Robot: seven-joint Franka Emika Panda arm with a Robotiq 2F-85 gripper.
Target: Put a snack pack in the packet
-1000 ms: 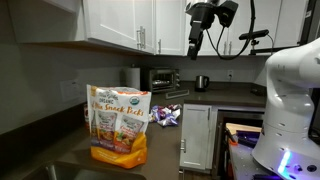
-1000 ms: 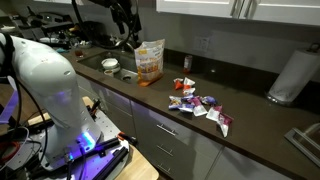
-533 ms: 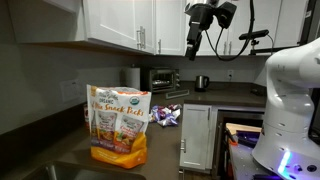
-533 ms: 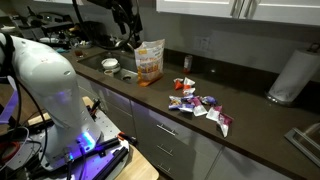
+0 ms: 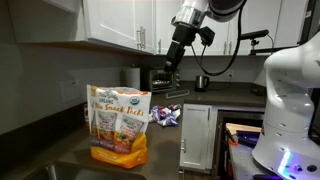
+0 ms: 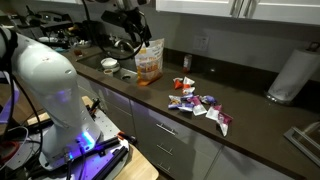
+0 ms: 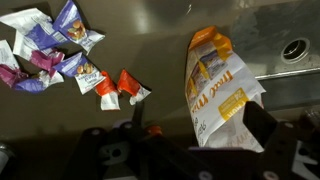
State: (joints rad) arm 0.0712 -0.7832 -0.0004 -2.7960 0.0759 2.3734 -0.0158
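Note:
The packet (image 5: 118, 125) is a tall orange-yellow "Snack Pack" bag standing on the dark counter; it shows in both exterior views (image 6: 150, 62) and in the wrist view (image 7: 220, 85). Two small reddish-orange snack packs (image 7: 118, 88) lie beside it on the counter and also show in an exterior view (image 6: 185, 85). Purple-and-white wrappers (image 7: 50, 40) lie in a pile further along. My gripper (image 5: 170, 65) hangs high over the counter, open and empty, with its fingers framing the packet in the wrist view (image 7: 200, 122).
A sink (image 6: 108, 60) with a white bowl lies next to the packet. A toaster oven (image 5: 160, 78) and a kettle (image 5: 201, 82) stand at the back. A paper towel roll (image 6: 288, 75) stands at the counter's far end. Wall cabinets (image 5: 130, 25) hang overhead.
The arm has moved a little sideways and lower, with my gripper still high above the counter. The objects have not moved.

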